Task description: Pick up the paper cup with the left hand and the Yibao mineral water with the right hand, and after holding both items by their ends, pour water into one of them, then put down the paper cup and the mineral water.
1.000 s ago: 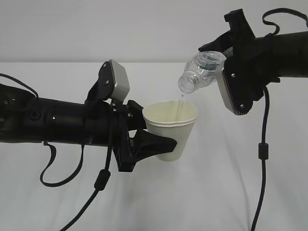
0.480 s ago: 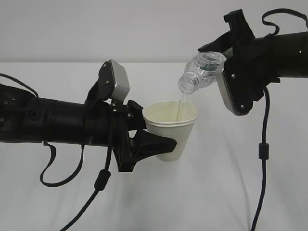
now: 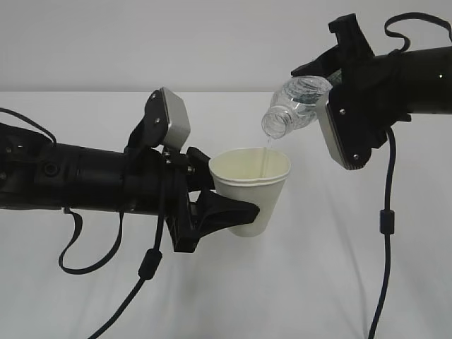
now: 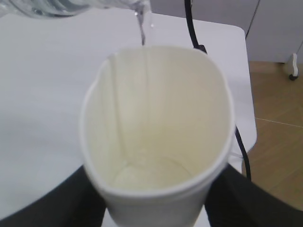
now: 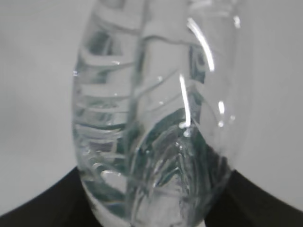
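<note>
Pour step underway: clear plastic bottle (image 3: 293,106), upper right, clamped in right pincer (image 3: 332,85), tipped over white paper cup (image 3: 251,191) clamped in left pincer (image 3: 212,212). Next: bottle to be righted, both set on table (image 3: 318,282).

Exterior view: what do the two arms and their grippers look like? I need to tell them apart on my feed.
Both are matte black. The left hand has pronged black fingers, a silver-grey box module on top and black cables looping beneath the arm. The right hand carries a flat silver-grey plate with small screws and one black cable hanging down with a ferrite bead. No markings are readable.
</note>
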Available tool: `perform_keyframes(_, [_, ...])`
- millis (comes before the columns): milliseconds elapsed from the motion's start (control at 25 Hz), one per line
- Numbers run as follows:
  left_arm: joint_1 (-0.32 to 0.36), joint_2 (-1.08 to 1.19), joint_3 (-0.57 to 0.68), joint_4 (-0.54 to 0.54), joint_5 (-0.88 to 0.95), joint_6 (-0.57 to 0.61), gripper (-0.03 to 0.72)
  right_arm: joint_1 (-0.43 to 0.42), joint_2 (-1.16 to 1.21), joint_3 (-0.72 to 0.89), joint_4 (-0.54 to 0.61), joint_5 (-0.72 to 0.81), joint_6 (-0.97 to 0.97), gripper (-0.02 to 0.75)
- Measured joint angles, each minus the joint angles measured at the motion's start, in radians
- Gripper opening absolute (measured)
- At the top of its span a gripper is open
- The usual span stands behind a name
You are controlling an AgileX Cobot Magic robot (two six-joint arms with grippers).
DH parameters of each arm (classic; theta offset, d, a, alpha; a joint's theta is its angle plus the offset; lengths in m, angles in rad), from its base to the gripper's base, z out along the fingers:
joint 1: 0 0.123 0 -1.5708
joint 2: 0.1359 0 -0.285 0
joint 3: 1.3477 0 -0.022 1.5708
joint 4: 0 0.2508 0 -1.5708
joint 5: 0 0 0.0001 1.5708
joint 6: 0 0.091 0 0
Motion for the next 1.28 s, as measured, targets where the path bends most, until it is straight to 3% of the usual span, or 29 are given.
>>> perform_keyframes(1280, [0.000,0.000,0.000,0.000,0.002,0.035,0.401,0.000,0.000,-0.018,-0.034,-0.002,-0.007,0.424])
